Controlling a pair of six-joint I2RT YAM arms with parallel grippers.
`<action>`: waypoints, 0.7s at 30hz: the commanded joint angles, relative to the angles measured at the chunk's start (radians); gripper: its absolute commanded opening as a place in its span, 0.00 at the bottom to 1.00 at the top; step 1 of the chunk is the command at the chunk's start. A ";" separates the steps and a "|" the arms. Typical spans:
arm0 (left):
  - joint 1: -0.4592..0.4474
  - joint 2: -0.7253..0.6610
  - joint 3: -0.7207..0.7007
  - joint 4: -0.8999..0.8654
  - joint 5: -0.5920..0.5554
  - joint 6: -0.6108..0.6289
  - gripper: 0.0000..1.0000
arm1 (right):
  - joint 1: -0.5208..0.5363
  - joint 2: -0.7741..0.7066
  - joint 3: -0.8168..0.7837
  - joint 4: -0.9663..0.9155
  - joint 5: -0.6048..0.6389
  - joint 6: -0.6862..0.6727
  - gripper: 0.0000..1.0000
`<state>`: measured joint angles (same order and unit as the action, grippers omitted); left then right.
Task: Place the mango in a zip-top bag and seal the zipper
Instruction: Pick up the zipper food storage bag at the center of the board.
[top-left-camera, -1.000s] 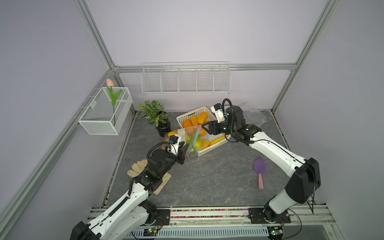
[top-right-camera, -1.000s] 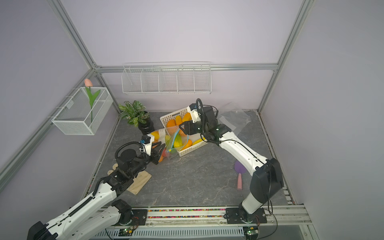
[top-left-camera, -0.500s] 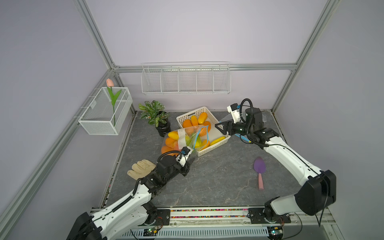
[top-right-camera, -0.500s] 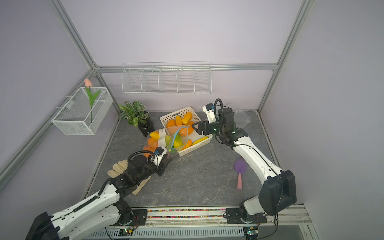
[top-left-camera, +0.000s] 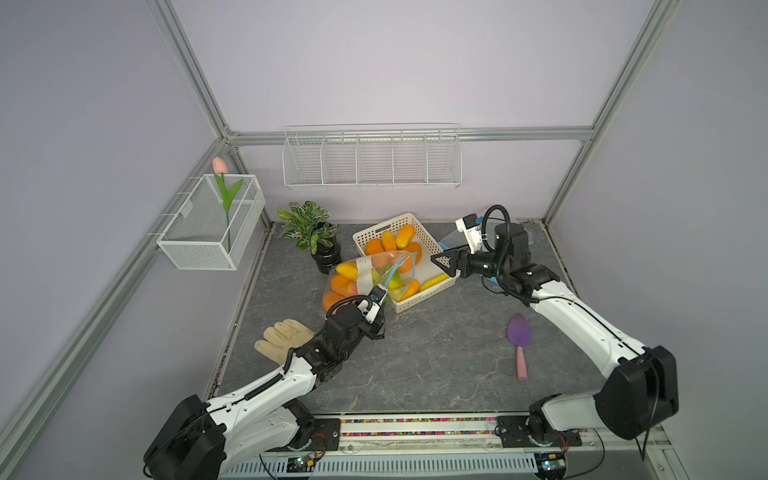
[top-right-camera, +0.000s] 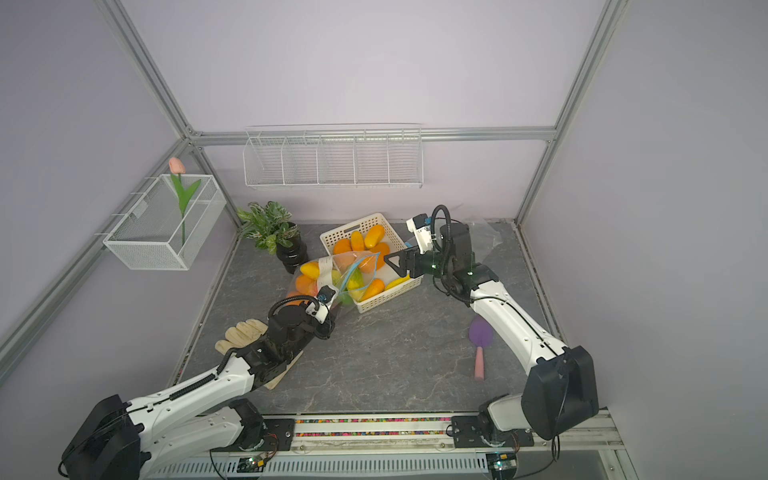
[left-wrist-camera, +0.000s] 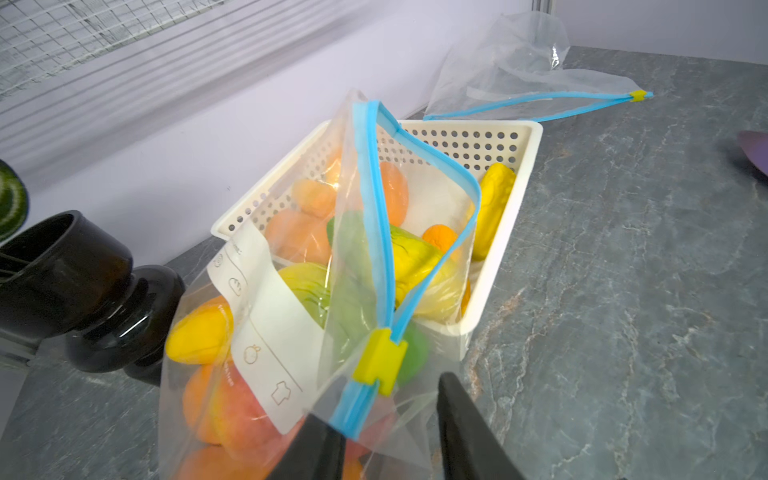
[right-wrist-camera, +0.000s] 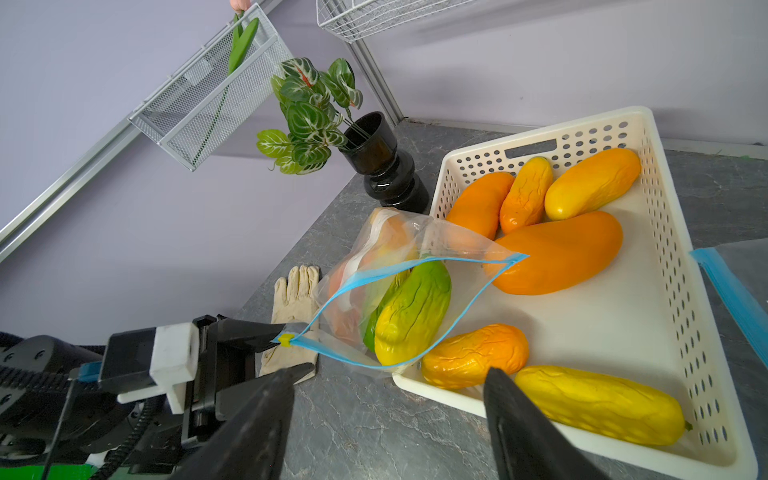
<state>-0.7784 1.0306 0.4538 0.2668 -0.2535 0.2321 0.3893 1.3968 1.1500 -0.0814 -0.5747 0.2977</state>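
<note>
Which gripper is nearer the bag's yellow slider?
Left. The left gripper has the slider just ahead of its fingertips; the right gripper hovers at the basket's edge, past the bag's far end.

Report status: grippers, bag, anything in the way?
Left gripper open around zipper end, by slider. Right gripper open, empty, near basket. Bag holds mangoes, mouth unsealed, over basket rim.
</note>
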 joint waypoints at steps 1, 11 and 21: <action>-0.001 -0.011 0.009 0.068 -0.063 0.032 0.38 | -0.010 -0.026 -0.019 0.034 -0.030 -0.023 0.75; 0.001 -0.118 -0.030 -0.002 -0.059 0.008 0.39 | -0.012 -0.019 -0.029 0.052 -0.051 -0.019 0.75; 0.002 -0.026 -0.001 -0.023 -0.004 0.012 0.40 | -0.014 -0.021 -0.036 0.063 -0.076 -0.028 0.76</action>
<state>-0.7784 0.9779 0.4347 0.2550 -0.2787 0.2371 0.3809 1.3903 1.1366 -0.0418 -0.6231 0.2955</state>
